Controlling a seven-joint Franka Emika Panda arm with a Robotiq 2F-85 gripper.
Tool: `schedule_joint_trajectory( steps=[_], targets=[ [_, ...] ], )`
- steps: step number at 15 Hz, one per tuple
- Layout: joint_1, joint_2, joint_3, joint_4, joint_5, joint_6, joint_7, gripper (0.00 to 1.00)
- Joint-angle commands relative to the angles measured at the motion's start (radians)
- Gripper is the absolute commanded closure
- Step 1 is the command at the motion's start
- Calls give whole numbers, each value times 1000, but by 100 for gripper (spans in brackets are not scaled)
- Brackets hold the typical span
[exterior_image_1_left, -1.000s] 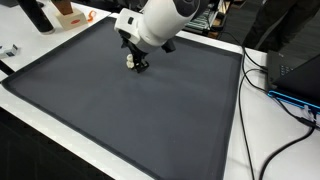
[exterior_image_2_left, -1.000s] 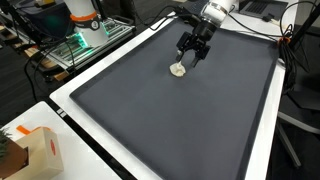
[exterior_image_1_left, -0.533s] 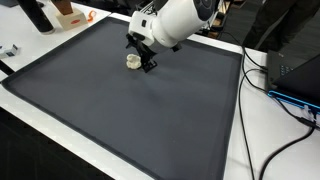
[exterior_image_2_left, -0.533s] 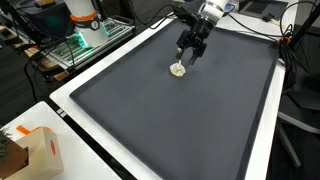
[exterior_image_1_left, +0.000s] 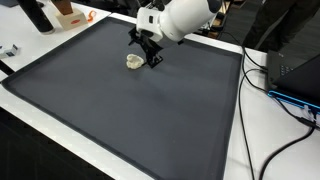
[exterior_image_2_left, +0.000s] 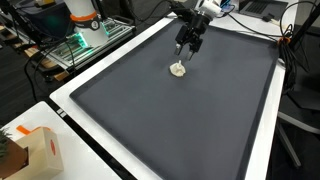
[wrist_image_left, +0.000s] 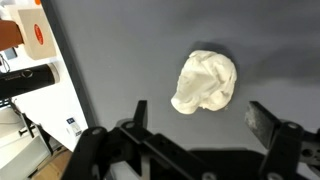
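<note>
Item: one small wad (wrist_image_left: 205, 82), off-white to cream, crumpled into a soft lump with rounded folds and shallow creases. It is bulkier toward its upper right in the wrist view and narrows to a blunt tip at the lower left; I cannot tell whether it is cloth or paper. No print shows on it. Location: it lies alone on the dark grey mat (exterior_image_1_left: 120, 115), in the part nearer my arm, and shows as a pale spot in both exterior views (exterior_image_1_left: 133, 61) (exterior_image_2_left: 178, 70). Pincer (wrist_image_left: 200, 118): fingers spread wide apart with nothing between them. It hangs above the wad and clear of it; in an exterior view (exterior_image_2_left: 188, 44) it stands a little off to one side of the wad. Surroundings: the mat covers most of a white counter (exterior_image_2_left: 66, 108), whose bare edge frames it. Beyond the mat's edge stands a beige box (wrist_image_left: 35, 30) bearing a red round mark, with any lettering too small to read. Just beside it is a black cylinder (wrist_image_left: 25, 82), with a pale oval mark near its end. Black cables (exterior_image_1_left: 262, 125) trail over the counter's edge on the far side of the mat from the box.
</note>
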Motion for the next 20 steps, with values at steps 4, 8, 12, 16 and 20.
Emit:
schedule_joint_trajectory(
  steps=[4,8,12,16,20],
  targets=[
    [-41,-89,40,-127,-60,53,-98,0],
    [-58,-123,58,-178,-60,83,-173,0],
    [-73,-152,70,-220,-49,125,-241,0],
    [-85,-183,78,-258,-46,164,-303,0],
    [-99,-209,84,-289,-30,207,-369,0]
  ],
)
